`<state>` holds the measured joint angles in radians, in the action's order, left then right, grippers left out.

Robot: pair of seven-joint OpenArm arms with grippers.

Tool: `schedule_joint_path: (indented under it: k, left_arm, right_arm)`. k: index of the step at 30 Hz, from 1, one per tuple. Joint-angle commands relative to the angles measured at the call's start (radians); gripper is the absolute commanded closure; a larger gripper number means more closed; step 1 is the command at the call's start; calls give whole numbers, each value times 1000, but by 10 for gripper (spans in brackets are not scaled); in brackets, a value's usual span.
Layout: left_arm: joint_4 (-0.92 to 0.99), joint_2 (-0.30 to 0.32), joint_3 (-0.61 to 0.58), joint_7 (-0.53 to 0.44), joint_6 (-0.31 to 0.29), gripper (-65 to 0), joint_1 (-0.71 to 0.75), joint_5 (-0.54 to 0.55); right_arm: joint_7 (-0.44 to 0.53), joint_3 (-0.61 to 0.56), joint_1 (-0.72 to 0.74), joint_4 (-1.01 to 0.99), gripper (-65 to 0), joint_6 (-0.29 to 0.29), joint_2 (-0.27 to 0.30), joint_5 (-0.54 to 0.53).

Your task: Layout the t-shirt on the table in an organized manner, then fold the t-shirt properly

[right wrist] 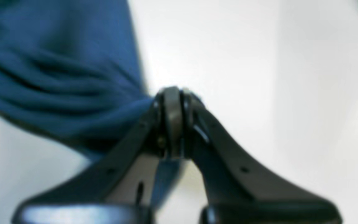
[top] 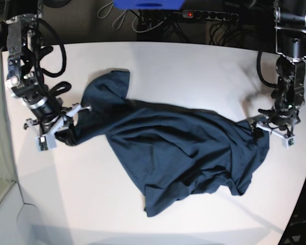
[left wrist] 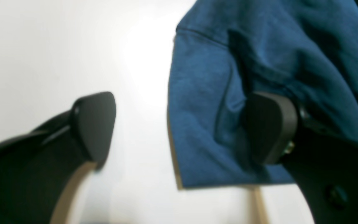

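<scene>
Bright, even overhead light floods the large white smooth-topped table (top: 168, 61), leaving soft shadows toward six o'clock. Both wrist views are blurred and out of focus; glare washes out the table at twelve o'clock in the left one. The base view is sharper, bowed at its edges, dim at twelve o'clock.

Both wrist feeds soft for me, edges smeared. Right wrist view: t-shirt (right wrist: 57, 77) runs off top and left edge; right gripper (right wrist: 172, 121) base cut by bottom edge; cloth pinched between shut fingers mostly hidden, only sliver visible below. Left wrist view: left gripper (left wrist: 179, 127) arms cut by bottom corners; one fingertip (left wrist: 270, 126) covers sleeve cloth behind it; shirt runs off top and right. Base view: white neck label not findable, hem corners tucked under folds, left gripper fingers too small to read against dark cloth.
</scene>
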<state>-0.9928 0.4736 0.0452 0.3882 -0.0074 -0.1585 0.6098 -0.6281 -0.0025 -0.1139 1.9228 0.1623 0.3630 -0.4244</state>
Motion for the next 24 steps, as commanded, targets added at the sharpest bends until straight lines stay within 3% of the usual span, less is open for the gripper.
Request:
schedule_joint_path:
  k: [1, 9, 14, 19, 24]
  left_arm:
    - [2, 7, 2, 48, 4, -650, 10, 14]
    - [2, 14, 2, 48, 4, -650, 29, 14]
    - [2, 15, 2, 48, 5, -650, 29, 14]
    - [2, 17, 2, 48, 5, -650, 26, 14]
    - [2, 24, 2, 50, 5, -650, 17, 14]
  right_arm:
    - [17, 5, 7, 34, 0, 1, 8, -1]
    - [23, 3, 7, 94, 0, 15, -12, -18]
    - [21, 46, 6, 120, 0, 144, -22, -178]
    - [26, 35, -89, 119, 0, 148, -29, -281]
    - [26, -72, -192, 117, 0, 148, -72, -285]
